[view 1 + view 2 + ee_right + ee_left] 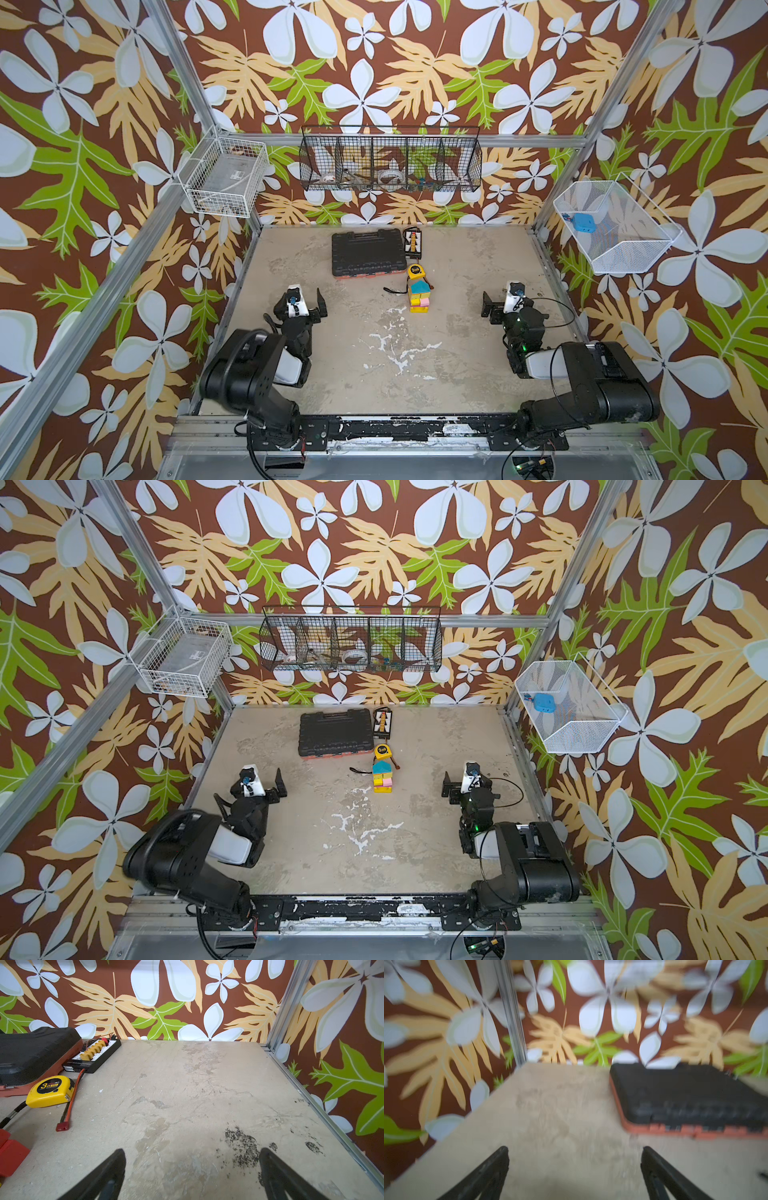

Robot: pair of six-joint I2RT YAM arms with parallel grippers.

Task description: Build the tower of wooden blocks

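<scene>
Left gripper (575,1149): jaws standing spread wide, holding nothing, hovering over the desk (374,365) at centre left in both top views.
Right gripper (192,1150): jaws likewise standing wide apart, gripping nothing, touching no block, at centre right.
Tower (419,297): standing mid-frame between the two, well apart from each, teal block (419,286) sitting topmost, tape measure (415,271) lying just above it in the frame.

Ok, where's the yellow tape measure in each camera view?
Top view: tape measure near the middle, just behind the block tower.
Top view: tape measure in the same place.
Left wrist: not in it.
Right wrist: tape measure beside the tool case.
Shared landmark: the black tool case, in all four.
</scene>
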